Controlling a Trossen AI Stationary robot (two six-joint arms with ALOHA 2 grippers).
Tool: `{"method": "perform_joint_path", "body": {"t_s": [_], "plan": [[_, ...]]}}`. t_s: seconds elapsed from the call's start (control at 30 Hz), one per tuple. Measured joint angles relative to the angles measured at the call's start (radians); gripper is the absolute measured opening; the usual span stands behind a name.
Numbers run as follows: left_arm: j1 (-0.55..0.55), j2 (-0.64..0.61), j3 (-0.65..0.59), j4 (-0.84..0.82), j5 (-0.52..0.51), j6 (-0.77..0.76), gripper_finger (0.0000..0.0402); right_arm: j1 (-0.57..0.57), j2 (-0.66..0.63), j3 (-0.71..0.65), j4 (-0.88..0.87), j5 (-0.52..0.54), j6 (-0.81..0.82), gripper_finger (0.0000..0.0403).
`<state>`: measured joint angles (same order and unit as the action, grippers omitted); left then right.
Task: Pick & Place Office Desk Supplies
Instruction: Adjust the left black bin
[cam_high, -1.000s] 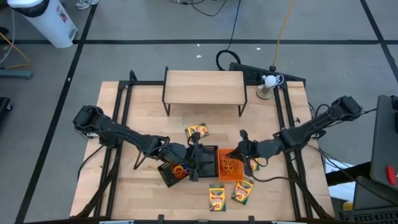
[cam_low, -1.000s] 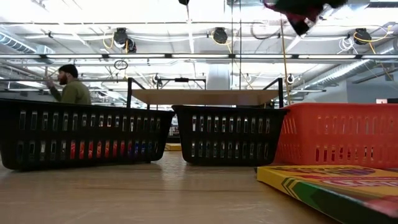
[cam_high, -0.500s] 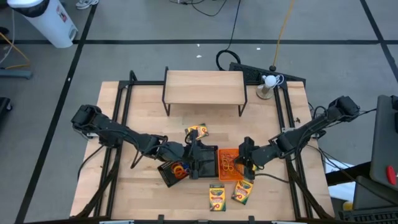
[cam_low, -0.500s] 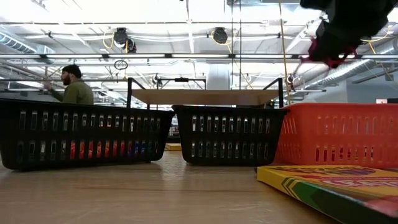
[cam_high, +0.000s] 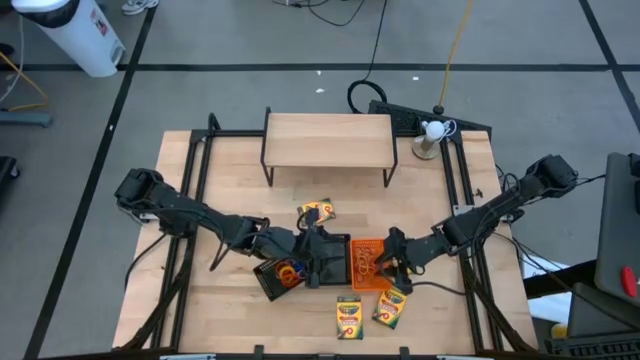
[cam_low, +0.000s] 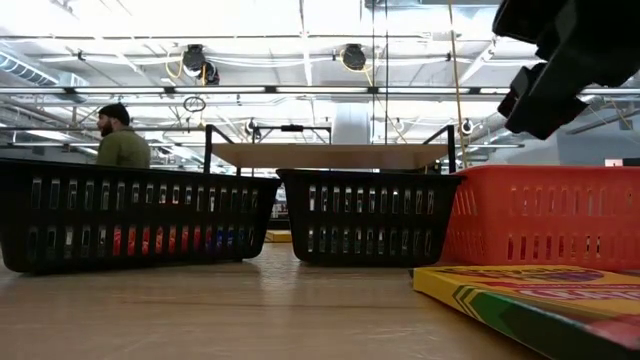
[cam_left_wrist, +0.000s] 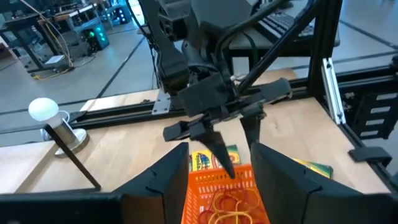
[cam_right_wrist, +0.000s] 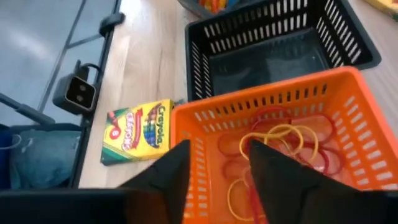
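Observation:
Three mesh trays stand in a row near the table's middle: a black tray (cam_high: 280, 276) with coloured rubber bands, a second black tray (cam_high: 331, 262), and an orange tray (cam_high: 364, 262) with red and yellow rubber bands (cam_right_wrist: 280, 146). My right gripper (cam_right_wrist: 214, 168) hangs open just above the orange tray, nothing between its fingers. My left gripper (cam_left_wrist: 221, 180) stands open over the middle black tray, pointing at the orange one, and holds nothing. Crayon boxes lie flat on the table behind the trays (cam_high: 316, 211) and in front of them (cam_high: 349, 316) (cam_high: 390, 307).
A light wooden shelf (cam_high: 328, 140) stands at the far side, a white ball on a stand (cam_high: 432, 130) at the far right. Another crayon box (cam_left_wrist: 308, 167) lies right of the orange tray. A person (cam_low: 120, 140) shows in the room beyond.
My right gripper has come down toward the orange tray, rolling its wrist, with a red rubber band at its fingertips. It has opened, and the band no longer shows in its fingers. My left arm has kept still.

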<state>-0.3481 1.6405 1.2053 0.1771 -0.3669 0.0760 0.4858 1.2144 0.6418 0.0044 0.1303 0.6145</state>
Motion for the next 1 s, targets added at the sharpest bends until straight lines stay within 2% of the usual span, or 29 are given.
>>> {"method": "perform_joint_path", "body": {"t_s": [0.17, 0.3, 0.37, 0.43, 0.5, 0.57, 0.63, 0.83, 1.0], "plan": [[0.0, 0.0, 0.0, 0.016, 0.0, -0.006, 0.0179, 0.0, 0.0, 0.0, 0.04, -0.004, -0.021, 0.0229], [0.0, 0.0, 0.0, 0.004, -0.023, 0.036, 0.0175, -0.01, -0.007, 0.0, 0.057, 0.0, -0.026, 0.0264], [-0.005, -0.007, 0.001, -0.056, -0.101, 0.093, 0.017, -0.02, -0.015, 0.0, 0.082, 0.002, -0.049, 0.0272], [-0.02, -0.034, 0.0, -0.186, -0.226, 0.136, 0.0163, -0.022, -0.021, 0.0, 0.109, 0.003, -0.09, 0.0274], [-0.038, -0.078, 0.001, -0.352, -0.361, 0.113, 0.0155, -0.022, -0.025, 0.0, 0.141, 0.003, -0.131, 0.0272], [-0.068, -0.125, 0.001, -0.525, -0.443, 0.013, 0.0141, -0.021, -0.026, 0.0, 0.166, 0.003, -0.172, 0.0267], [-0.106, -0.171, 0.001, -0.667, -0.474, -0.133, 0.0119, -0.021, -0.026, 0.0, 0.182, 0.003, -0.205, 0.0262], [-0.234, -0.253, 0.001, -0.969, -0.515, -0.535, 0.0012, -0.03, -0.026, 0.0, 0.23, 0.007, -0.275, 0.025], [-0.303, -0.248, -0.006, -1.205, -0.474, -0.894, 0.0003, -0.04, -0.026, 0.0, 0.24, 0.028, -0.325, 0.0242]]}}
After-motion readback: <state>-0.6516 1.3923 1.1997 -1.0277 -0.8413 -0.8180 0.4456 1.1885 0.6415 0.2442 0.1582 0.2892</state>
